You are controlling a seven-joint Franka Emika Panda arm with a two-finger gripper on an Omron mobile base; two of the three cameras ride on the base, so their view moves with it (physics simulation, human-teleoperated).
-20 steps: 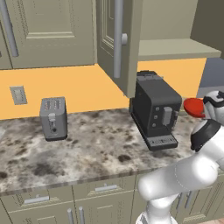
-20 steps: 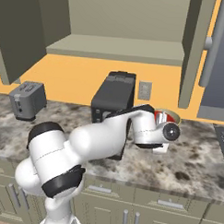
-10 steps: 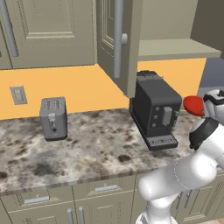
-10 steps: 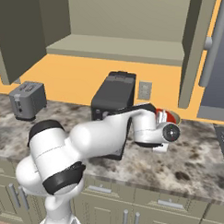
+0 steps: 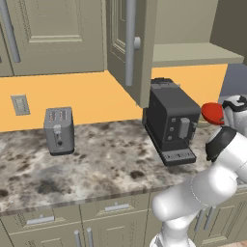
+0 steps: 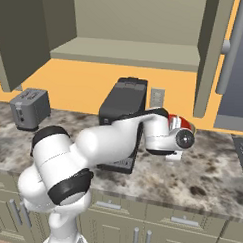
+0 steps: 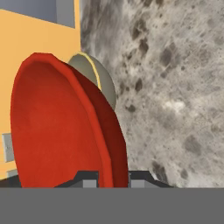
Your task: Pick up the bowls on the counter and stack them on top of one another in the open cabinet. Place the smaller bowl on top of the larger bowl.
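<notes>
Hand view: red bowl [image 7: 61, 127] rim between jaws.

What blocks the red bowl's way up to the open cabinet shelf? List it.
Nothing visible lies in the way. The gripper holds the red bowl right of the coffee machine; the shelf sits above, its doors swung clear to the left and right. The tan bowl lies behind the red one.

— What finishes show at centre right of the left base view?
— The red bowl [image 5: 212, 112] looks glossy and smooth; beside it the coffee machine [image 5: 172, 120] is matt dark plastic.
— And lower down?
— The counter [image 5: 106, 159] reads as mottled polished stone; the toaster [image 5: 59, 130] looks like dull grey metal.
</notes>
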